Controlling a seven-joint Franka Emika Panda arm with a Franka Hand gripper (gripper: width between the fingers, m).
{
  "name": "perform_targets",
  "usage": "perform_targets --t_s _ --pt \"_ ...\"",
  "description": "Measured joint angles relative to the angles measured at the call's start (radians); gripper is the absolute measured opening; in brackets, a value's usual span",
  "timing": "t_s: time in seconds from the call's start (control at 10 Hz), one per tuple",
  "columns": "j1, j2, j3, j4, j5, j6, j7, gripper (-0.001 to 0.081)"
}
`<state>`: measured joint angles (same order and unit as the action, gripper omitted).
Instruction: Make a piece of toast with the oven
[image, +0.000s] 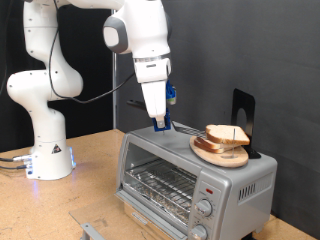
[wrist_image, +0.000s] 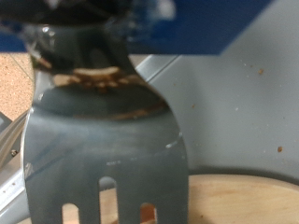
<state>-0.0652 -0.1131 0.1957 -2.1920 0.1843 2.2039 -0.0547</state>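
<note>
The silver oven (image: 250, 178) stands at the exterior view's lower right, its glass door folded down open and the wire rack showing inside. The two slices of toast (image: 228, 133) lie on a round wooden plate (image: 213, 152) on the oven's top. My gripper (image: 160, 124) hangs just above the oven's top, to the left of the plate, shut on the handle of a dark grey slotted spatula (wrist_image: 103, 140). The spatula's blade (image: 186, 129) reaches towards the plate. In the wrist view the blade's end sits at the plate's edge (wrist_image: 245, 200); a bit of the toast shows through a slot.
A black upright stand (image: 243, 108) is on the oven's top behind the plate. The oven's knobs (image: 204, 201) run down its front right. The white robot base (image: 48, 150) stands on the wooden table (image: 90, 195) at the left. The open oven door's metal handle shows at the bottom.
</note>
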Motion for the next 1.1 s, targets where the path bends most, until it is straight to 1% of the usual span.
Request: perform_targets --t_s 0.4,0.6,1.1 --pt "0.000 0.019 0.001 0.016 -0.002 -0.006 0.013 0.0401" --pt "0.000 0.048 0.004 0.043 -0.002 -0.019 0.017 0.0401" --pt "0.006 0.097 0.041 0.083 -0.016 -0.024 0.039 0.0401"
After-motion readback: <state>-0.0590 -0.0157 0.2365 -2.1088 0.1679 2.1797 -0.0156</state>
